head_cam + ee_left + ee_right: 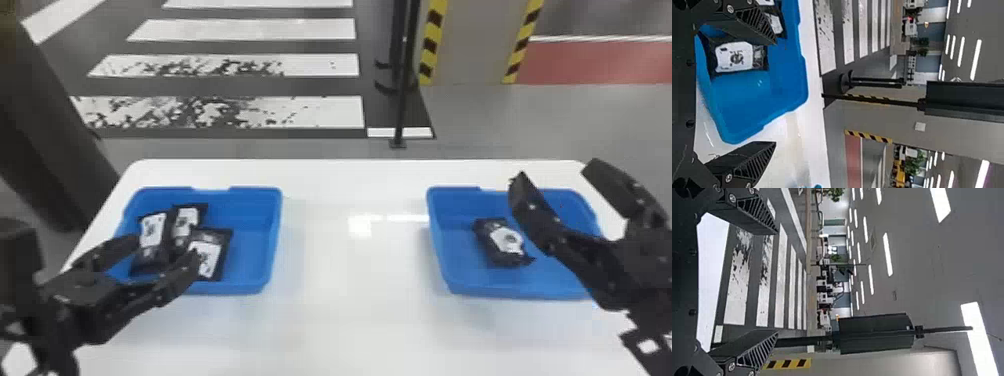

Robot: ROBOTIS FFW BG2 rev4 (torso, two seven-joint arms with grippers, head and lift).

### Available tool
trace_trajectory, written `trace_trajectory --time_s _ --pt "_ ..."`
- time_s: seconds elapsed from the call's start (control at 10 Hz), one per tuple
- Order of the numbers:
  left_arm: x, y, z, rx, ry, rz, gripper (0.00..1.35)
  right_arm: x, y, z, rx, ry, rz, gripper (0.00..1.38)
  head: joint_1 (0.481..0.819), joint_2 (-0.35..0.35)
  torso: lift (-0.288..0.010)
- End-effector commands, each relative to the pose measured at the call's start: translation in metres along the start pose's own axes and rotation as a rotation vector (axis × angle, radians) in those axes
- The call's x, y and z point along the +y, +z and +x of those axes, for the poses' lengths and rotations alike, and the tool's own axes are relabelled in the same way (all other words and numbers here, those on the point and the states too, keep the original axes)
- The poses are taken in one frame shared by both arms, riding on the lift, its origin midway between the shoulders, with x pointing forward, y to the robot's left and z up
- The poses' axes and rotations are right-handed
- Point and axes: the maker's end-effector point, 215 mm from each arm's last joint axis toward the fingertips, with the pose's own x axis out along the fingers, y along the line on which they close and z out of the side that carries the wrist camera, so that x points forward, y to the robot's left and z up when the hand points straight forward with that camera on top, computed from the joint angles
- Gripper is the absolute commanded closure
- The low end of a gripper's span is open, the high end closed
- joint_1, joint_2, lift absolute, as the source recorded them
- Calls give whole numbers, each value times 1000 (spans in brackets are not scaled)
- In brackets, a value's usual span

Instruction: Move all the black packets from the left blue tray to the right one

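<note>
Now the left hand (165, 250) is nearer to the three packets left to move, its fingers spread apart and holding nothing, while the right hand (557, 174), also spread and bare, is by the right blue tray (520, 291), where one black packet (505, 242) lies. In the left blue tray (250, 285), the front right packet (207, 255) has its long side running away from the robot, its far end leaning a bit right. It seems to lie ahead of and below the left hand, so that hand likely needs to go forward and down, one finger on each long side.
</note>
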Motion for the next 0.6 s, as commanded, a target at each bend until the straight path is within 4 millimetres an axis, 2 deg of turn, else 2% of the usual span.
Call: trace_trajectory --time_s 0.0,0.1,0.2,0.3,0.5 --pt "24 -24 12 84 56 -16 134 29 2 -5 -11 53 84 139 695 102 -140" --pt "36 -34 28 104 71 -33 134 42 5 -5 -13 78 102 147 695 129 -140" --pt "42 -45 45 133 70 -57 134 50 0 -1 -1 102 128 147 695 170 -140" --pt "48 -46 60 151 81 -52 134 52 0 1 -4 114 127 147 695 195 -140" --pt "45 -53 88 205 75 -69 134 53 0 3 -1 120 129 151 695 204 -140"
